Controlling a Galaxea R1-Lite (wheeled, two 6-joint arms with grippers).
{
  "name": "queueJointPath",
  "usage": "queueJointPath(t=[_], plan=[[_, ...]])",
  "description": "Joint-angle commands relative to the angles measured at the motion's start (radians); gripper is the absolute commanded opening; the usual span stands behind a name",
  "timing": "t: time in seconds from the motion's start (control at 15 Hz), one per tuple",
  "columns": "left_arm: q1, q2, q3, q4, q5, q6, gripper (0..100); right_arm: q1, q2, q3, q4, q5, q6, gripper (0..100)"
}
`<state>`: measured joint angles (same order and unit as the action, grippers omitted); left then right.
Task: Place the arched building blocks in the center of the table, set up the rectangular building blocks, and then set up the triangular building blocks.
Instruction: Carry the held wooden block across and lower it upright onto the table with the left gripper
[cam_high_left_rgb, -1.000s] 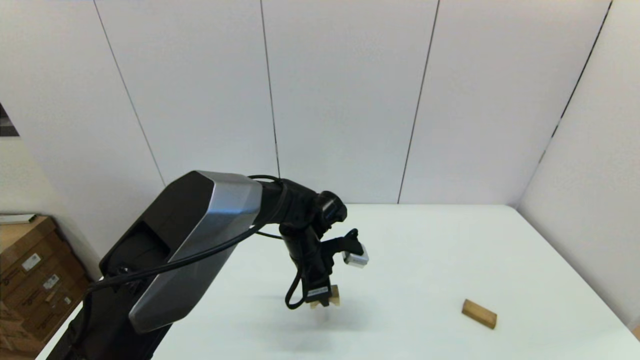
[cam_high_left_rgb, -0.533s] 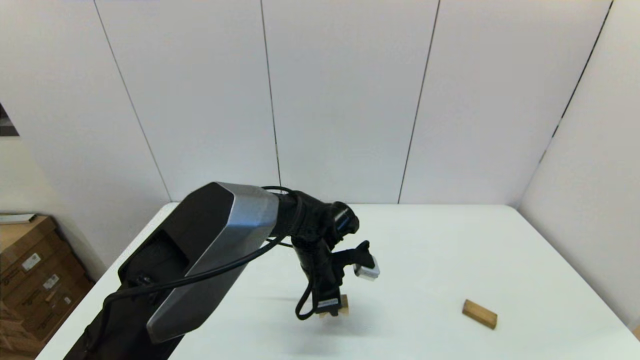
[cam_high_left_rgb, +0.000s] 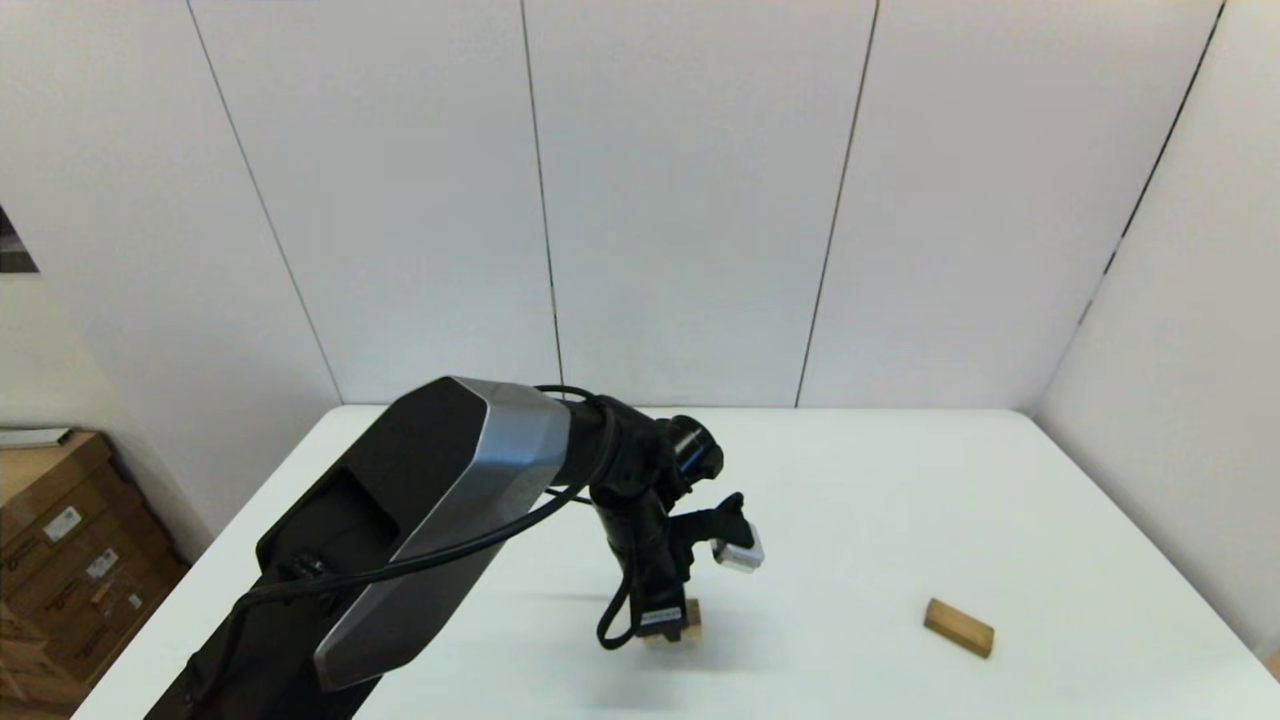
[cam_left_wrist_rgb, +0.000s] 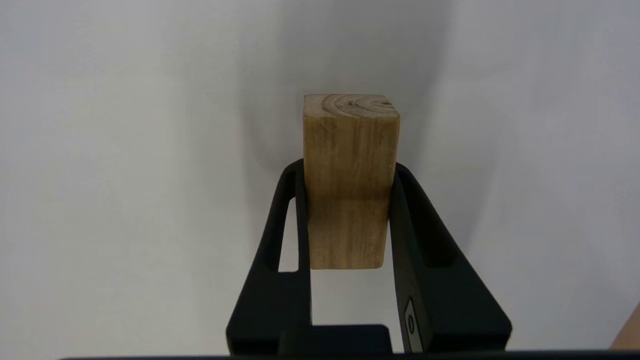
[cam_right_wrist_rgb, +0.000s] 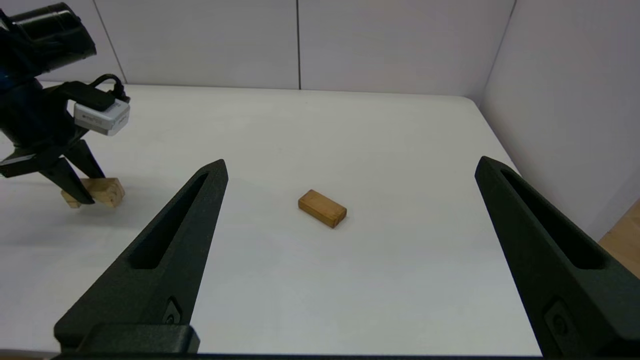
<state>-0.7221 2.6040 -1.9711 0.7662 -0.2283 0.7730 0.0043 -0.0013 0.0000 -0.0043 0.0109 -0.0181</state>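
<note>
My left gripper (cam_left_wrist_rgb: 347, 167) is shut on the arched building block (cam_left_wrist_rgb: 350, 150), a thick light-wood block with end grain showing. In the head view this gripper (cam_high_left_rgb: 665, 625) points down near the middle of the table (cam_high_left_rgb: 850, 480), with the block (cam_high_left_rgb: 688, 612) low over the surface; I cannot tell if it touches. The rectangular building block (cam_high_left_rgb: 958, 627), a flat tan slab, lies flat at the table's right side. It also shows ahead of my open right gripper (cam_right_wrist_rgb: 351, 164), as does the slab (cam_right_wrist_rgb: 322, 208). The triangular building block is out of view.
White wall panels (cam_high_left_rgb: 700, 200) close off the back and right of the table. Cardboard boxes (cam_high_left_rgb: 60, 570) stand on the floor past the table's left edge. The left arm's big silver and black link (cam_high_left_rgb: 420, 530) covers the table's near left part.
The left arm has carried the arched block to the right and slightly lower toward the table. The rectangular slab has not moved.
</note>
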Motion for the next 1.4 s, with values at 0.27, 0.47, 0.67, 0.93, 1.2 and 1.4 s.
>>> queueJointPath(t=[0.27, 0.47, 0.67, 0.93, 1.2, 1.4], plan=[[0.000, 0.007, 0.000, 0.007, -0.002, 0.011, 0, 0.000, 0.001, 0.000, 0.000, 0.001, 0.000, 100], [0.000, 0.007, 0.005, 0.008, -0.002, 0.017, 0, 0.000, 0.001, 0.000, 0.000, 0.001, 0.000, 100], [0.000, 0.005, 0.011, 0.007, -0.002, 0.019, 0, 0.000, 0.001, 0.000, 0.000, 0.000, 0.000, 100], [0.001, 0.004, 0.014, 0.012, -0.002, 0.034, 0, 0.000, 0.001, 0.000, 0.000, 0.001, 0.000, 100], [0.001, 0.004, 0.012, 0.008, -0.002, 0.032, 100, 0.000, 0.001, 0.000, 0.000, 0.001, 0.000, 100], [0.001, 0.007, 0.006, -0.001, -0.002, 0.029, 100, 0.000, 0.001, 0.000, 0.000, 0.001, 0.000, 100]])
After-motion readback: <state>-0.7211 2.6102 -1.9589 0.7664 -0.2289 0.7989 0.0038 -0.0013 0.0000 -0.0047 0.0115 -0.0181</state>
